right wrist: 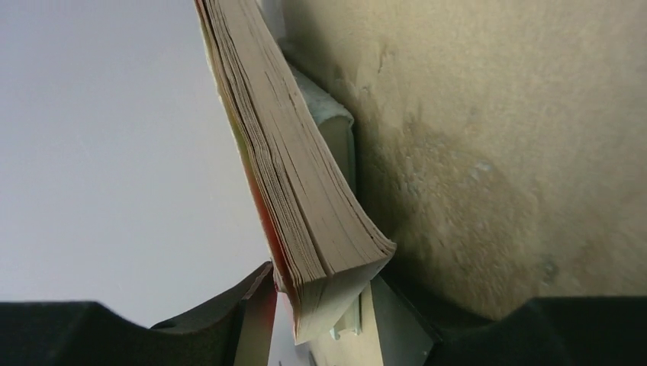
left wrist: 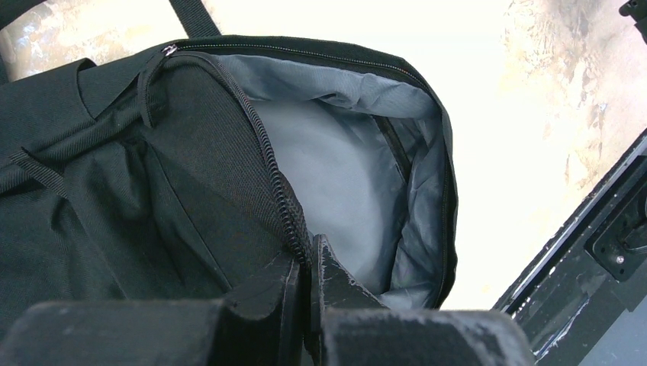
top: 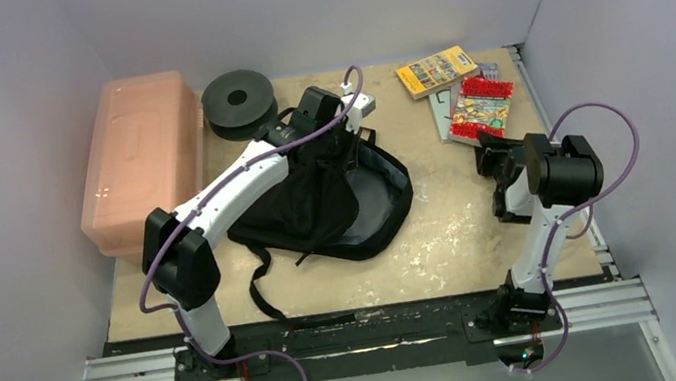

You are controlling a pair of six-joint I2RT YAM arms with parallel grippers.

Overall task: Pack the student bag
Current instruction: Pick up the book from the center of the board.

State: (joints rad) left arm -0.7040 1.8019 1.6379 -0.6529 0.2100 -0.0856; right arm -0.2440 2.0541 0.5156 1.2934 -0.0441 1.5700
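Note:
The student bag (top: pixel 336 201) lies mid-table, a black backpack with its main zip undone and grey lining (left wrist: pixel 343 168) showing. My left gripper (top: pixel 346 134) is shut on the bag's zipper edge (left wrist: pixel 286 206) at the far rim and holds the mouth open; in the left wrist view the gripper (left wrist: pixel 313 255) pinches that edge. My right gripper (top: pixel 495 149) is at the near corner of a thick red-covered book (top: pixel 479 114) at the back right. In the right wrist view the gripper (right wrist: pixel 320 278) has one finger on each side of the book's corner (right wrist: pixel 305 191), touching it.
A pink translucent box (top: pixel 142 159) fills the left side, with a black spool (top: pixel 238 99) behind the bag. A yellow book (top: pixel 435 71) and a thin booklet (top: pixel 446 106) lie by the red book. Bag straps (top: pixel 262 283) trail toward the near edge.

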